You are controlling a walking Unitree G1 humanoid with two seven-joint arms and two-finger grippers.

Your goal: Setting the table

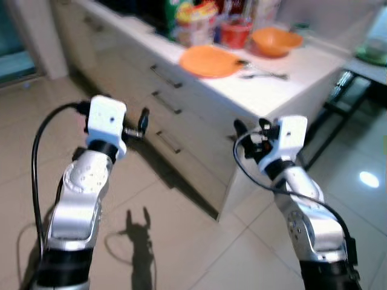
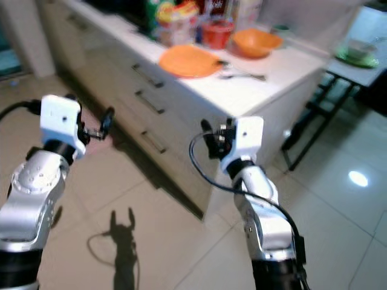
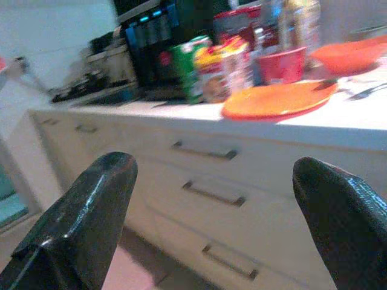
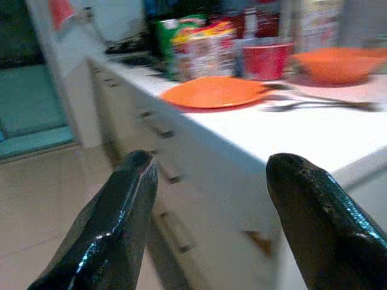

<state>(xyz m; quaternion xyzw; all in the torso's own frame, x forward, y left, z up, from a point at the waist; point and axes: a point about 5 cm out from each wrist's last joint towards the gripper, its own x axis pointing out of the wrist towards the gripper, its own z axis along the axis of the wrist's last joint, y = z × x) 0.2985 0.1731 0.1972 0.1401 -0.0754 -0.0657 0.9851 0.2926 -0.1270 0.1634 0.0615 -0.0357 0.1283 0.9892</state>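
Observation:
An orange plate [image 1: 208, 60] lies on the white counter [image 1: 284, 90], with a fork and a spoon [image 1: 264, 75] just to its right. Behind them stand an orange bowl [image 1: 276, 41] and a red cup [image 1: 236, 31]. My left gripper [image 1: 144, 121] is raised in front of the counter's drawers, open and empty, short of the counter. My right gripper [image 1: 250, 128] is raised near the counter's corner, above the level of the top, open and empty too. Both wrist views look along the open fingers [image 3: 78, 223] [image 4: 121, 211] toward the orange plate [image 3: 275, 99] [image 4: 214, 92].
Food packets [image 1: 193, 21] and bottles crowd the back of the counter. Drawers with metal handles [image 1: 166, 103] face me. A black-legged side table [image 1: 351, 78] with a green dish [image 1: 372, 51] stands to the right. Tiled floor [image 1: 181, 241] lies between me and the counter.

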